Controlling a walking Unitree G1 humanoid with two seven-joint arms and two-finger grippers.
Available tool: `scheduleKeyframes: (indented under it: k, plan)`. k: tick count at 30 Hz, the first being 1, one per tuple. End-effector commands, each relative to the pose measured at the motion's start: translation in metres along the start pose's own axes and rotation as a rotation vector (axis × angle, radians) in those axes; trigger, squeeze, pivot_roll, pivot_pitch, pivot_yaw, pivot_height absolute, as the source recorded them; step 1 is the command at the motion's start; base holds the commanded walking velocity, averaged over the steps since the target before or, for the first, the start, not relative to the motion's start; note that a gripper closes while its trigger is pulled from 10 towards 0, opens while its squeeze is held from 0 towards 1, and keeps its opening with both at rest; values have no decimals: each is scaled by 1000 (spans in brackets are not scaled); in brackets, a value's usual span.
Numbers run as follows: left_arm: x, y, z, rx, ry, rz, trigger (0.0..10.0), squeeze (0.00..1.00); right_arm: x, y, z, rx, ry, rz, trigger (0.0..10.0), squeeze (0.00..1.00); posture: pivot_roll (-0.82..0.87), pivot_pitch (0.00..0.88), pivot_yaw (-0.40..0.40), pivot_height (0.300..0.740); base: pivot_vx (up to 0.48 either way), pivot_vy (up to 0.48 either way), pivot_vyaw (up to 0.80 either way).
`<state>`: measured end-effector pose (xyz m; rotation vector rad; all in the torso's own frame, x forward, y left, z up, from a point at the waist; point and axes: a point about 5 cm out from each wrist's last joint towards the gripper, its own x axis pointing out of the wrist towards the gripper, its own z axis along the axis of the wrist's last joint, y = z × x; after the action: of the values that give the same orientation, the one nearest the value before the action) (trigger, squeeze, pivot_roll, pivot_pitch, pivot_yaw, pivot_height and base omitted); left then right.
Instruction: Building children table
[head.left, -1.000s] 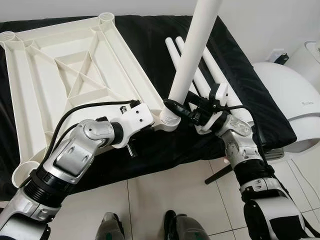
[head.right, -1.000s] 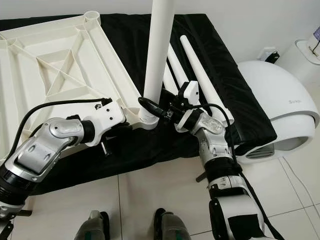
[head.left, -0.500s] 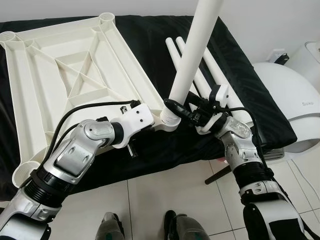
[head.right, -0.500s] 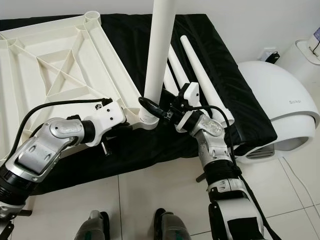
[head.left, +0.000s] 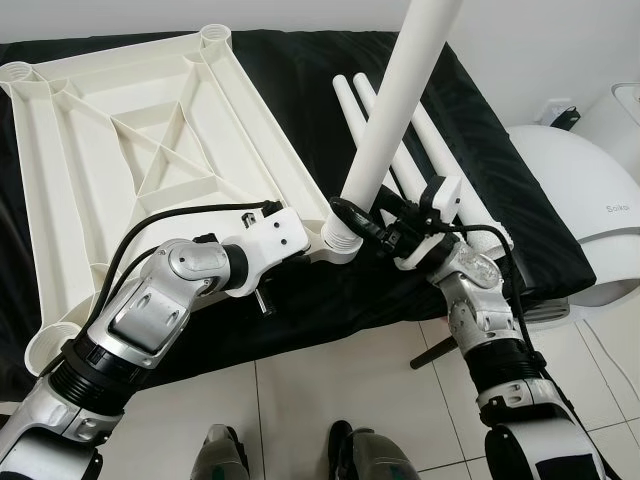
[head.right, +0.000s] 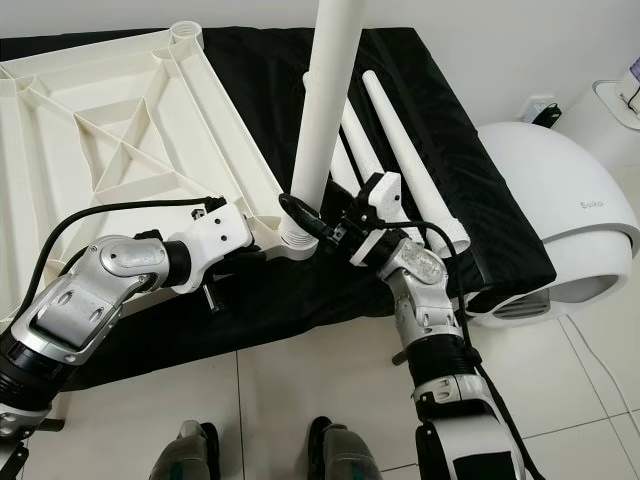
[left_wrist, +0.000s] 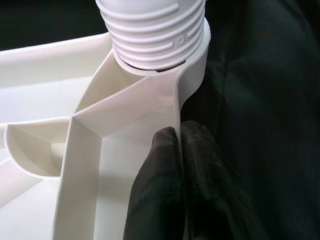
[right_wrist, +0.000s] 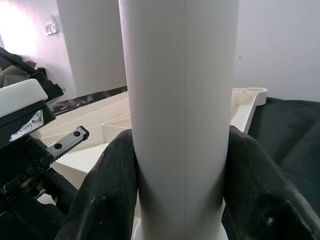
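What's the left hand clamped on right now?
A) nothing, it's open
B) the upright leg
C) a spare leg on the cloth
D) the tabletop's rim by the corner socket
D: in the left wrist view the left hand pinches the tabletop rim just below the socket, while the right hand holds the leg.

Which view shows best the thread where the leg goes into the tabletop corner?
The left wrist view: the leg's ribbed thread sits close up in the tabletop corner socket, partly screwed in. The eye views show that joint small, beside the right gripper. The right wrist view shows the smooth leg shaft between its fingers.
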<state>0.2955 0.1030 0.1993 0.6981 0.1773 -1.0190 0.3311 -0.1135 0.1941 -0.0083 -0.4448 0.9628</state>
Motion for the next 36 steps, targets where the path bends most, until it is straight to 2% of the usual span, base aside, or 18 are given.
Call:
scheduleKeyframes:
  k: [1,15,36]
  plan:
    - [1,-6,3,12,-7,-22,10000,0,-17,7,-29,82,143,-21,10000,0,94,223,-72,740,0,0,0]
    - [1,-5,4,12,-11,-20,10000,0,-11,18,-28,45,162,-14,10000,0,97,228,-75,740,0,0,0]
    - [1,-5,6,14,-14,-21,10000,0,-12,25,-30,29,181,-155,10000,0,92,231,-74,740,0,0,0]
